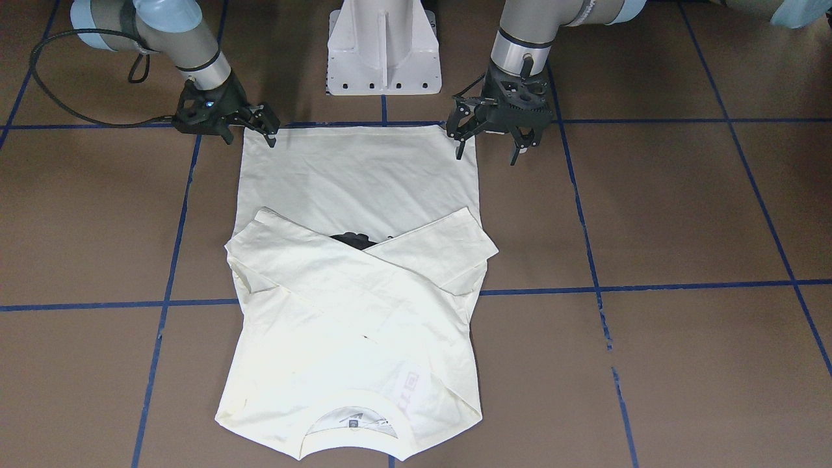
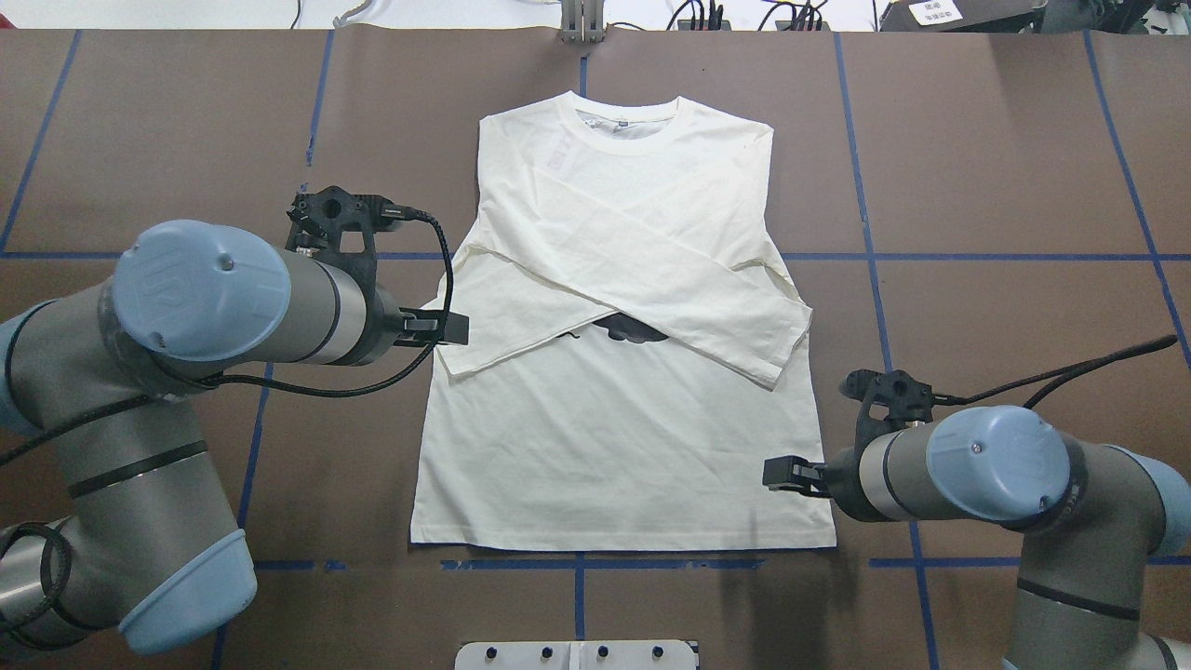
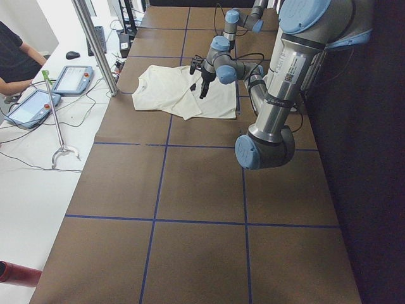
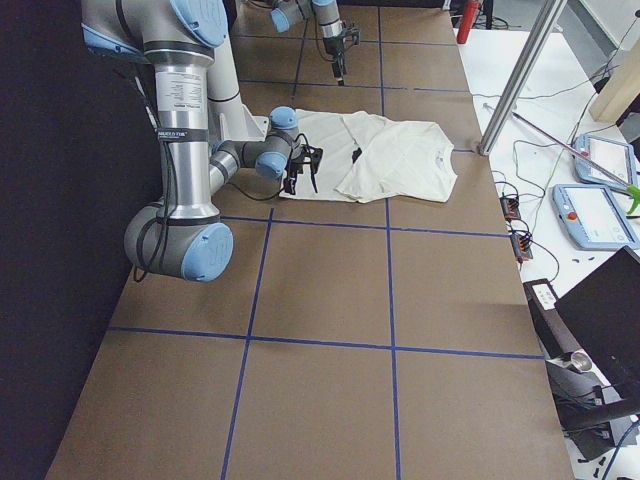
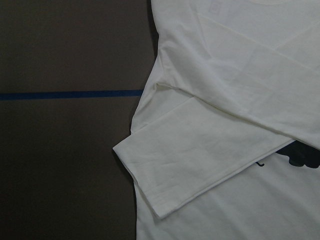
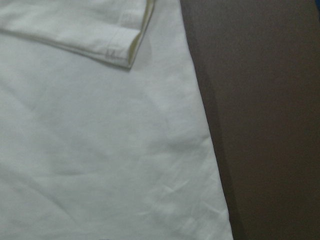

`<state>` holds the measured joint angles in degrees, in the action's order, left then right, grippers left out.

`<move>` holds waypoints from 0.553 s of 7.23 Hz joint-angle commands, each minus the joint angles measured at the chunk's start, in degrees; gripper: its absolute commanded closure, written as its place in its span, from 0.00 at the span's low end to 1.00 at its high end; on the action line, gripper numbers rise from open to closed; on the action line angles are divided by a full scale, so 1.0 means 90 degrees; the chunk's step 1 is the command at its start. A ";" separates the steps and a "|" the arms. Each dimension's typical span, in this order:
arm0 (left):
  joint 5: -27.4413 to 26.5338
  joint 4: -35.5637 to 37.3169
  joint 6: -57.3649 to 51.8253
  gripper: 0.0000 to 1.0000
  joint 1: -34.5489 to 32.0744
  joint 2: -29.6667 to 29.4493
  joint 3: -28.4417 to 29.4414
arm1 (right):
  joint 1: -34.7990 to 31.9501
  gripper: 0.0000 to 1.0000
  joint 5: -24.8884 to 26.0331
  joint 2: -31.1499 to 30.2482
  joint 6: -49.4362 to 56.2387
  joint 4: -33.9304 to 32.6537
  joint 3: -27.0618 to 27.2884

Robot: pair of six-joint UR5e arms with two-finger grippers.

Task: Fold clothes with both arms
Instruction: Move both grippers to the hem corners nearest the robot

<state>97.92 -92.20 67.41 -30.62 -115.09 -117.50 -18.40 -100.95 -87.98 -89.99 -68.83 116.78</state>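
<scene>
A brown table [image 1: 682, 208] crossed by blue tape lines carries the cream-white long-sleeved T-shirt [image 1: 357, 169]. The shirt lies flat at the table's middle with both sleeves crossed over the chest and the hem toward the robot. The black left gripper [image 1: 489, 144] hangs high by the sleeve cuff on the left and the black right gripper [image 1: 250, 136] by the hem's right corner, each with fingers apart.

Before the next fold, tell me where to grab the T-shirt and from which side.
Pinch the T-shirt at its hem: left tool on the left corner, right tool on the right corner, each coming from the outer side. The hem lies flat and bare; the crossed sleeves lie farther up the chest, so lifting it toward the collar probably halves the shirt.
</scene>
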 commanded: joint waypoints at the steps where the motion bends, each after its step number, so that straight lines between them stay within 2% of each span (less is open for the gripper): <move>1: -0.0001 0.0001 0.0000 0.00 0.0004 0.0005 -0.0030 | 0.0238 0.00 0.0045 -0.0185 -0.0069 -0.0008 -0.0026; 2: -0.0001 0.0001 0.0000 0.00 0.0004 0.0014 -0.0030 | 0.0238 0.02 -0.0003 -0.0186 -0.0069 -0.0018 -0.0055; 4: -0.0001 0.0001 -0.0010 0.00 -0.0005 0.0014 -0.0030 | 0.0238 0.14 -0.0023 -0.0195 -0.0069 -0.0037 -0.0172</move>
<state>97.91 -92.20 67.39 -30.60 -114.97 -117.77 -16.31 -100.97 -89.66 -90.61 -69.09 115.89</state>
